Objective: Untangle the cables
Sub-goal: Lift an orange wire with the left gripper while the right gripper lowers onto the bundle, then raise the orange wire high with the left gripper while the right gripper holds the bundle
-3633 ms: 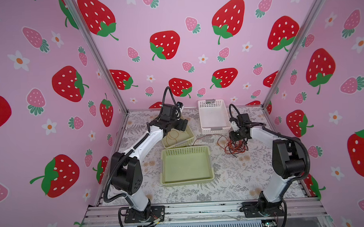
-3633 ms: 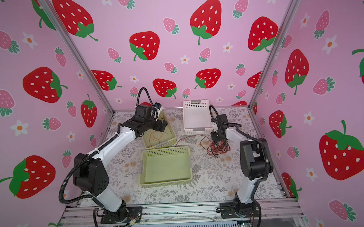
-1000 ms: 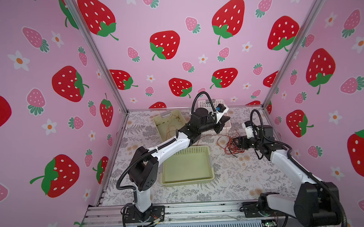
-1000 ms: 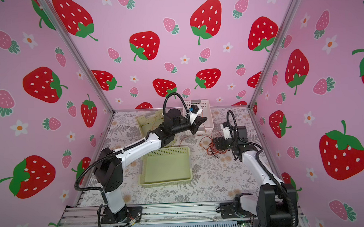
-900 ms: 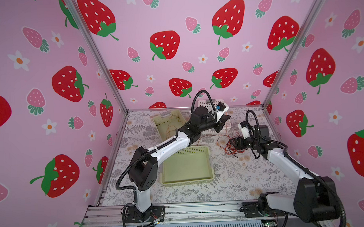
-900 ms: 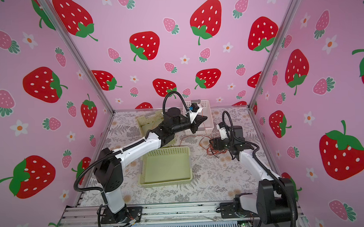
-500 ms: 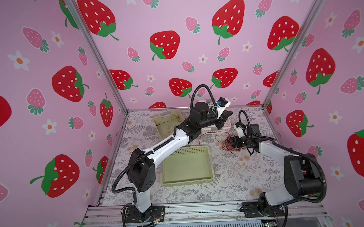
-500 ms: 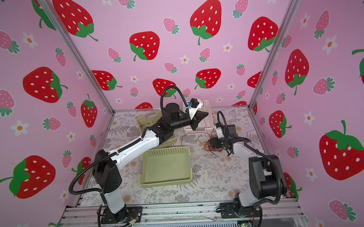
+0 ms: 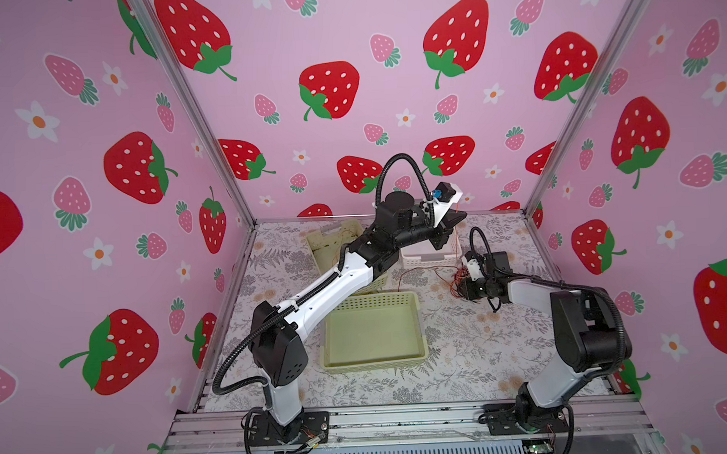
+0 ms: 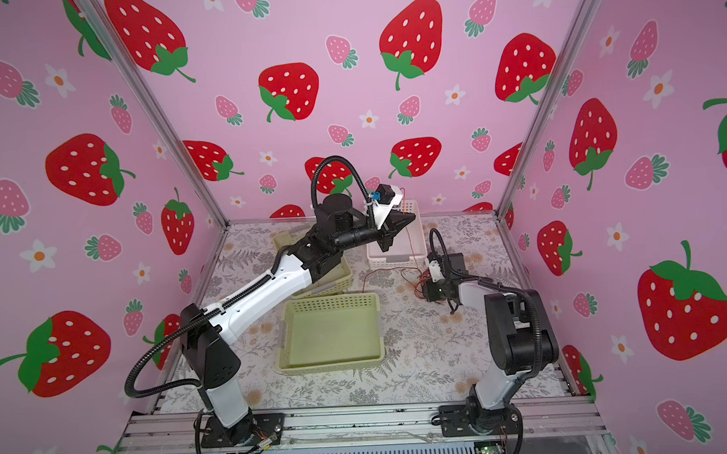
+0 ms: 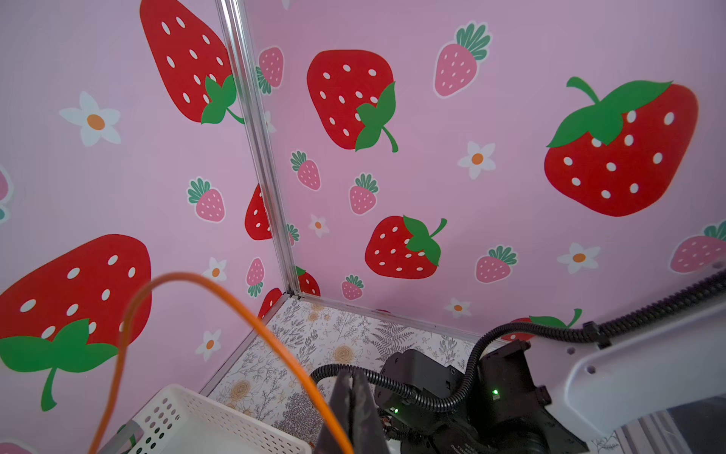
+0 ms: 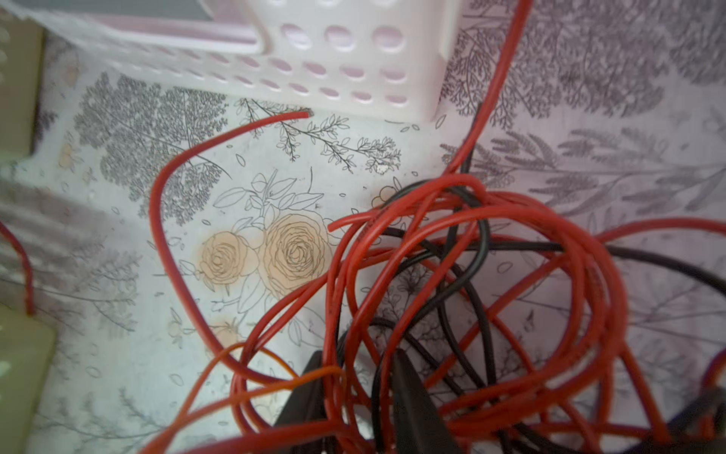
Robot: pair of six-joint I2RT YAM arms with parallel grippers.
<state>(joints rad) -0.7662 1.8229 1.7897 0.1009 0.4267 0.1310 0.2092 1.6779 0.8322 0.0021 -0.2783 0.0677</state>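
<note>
L gripper [image 10: 409, 219] has climbed since a sec ago. It's now up above the white basket [image 9: 429, 257], jaws tight together on the orange cable [image 11: 235, 298]. That cable arcs over the gripper, then drops across the basket's right side toward the tangle [image 9: 455, 279].

R gripper [image 12: 357, 353] has barely moved. It's still low, just off the front-right corner, nose in the tangle. Jaws have narrowed a lot, but wrist view shows a gap w/ red + black strands btwn the fingers [image 12: 412, 393]. Can't see anything pinched yet.

Rest of the cables: red/black pile on the mat [image 9: 461, 349] at that same corner. One loose red end [image 12: 306, 114] lies just in front of the basket's front wall.

Meaning, imo: setup for a pull-apart, R pins the pile and L drags orange up and out. Orange isn't free, it runs right by R's finger. Risk: R bites orange too, then L's pull lifts the whole lot. Task is early, most of it left.
</note>
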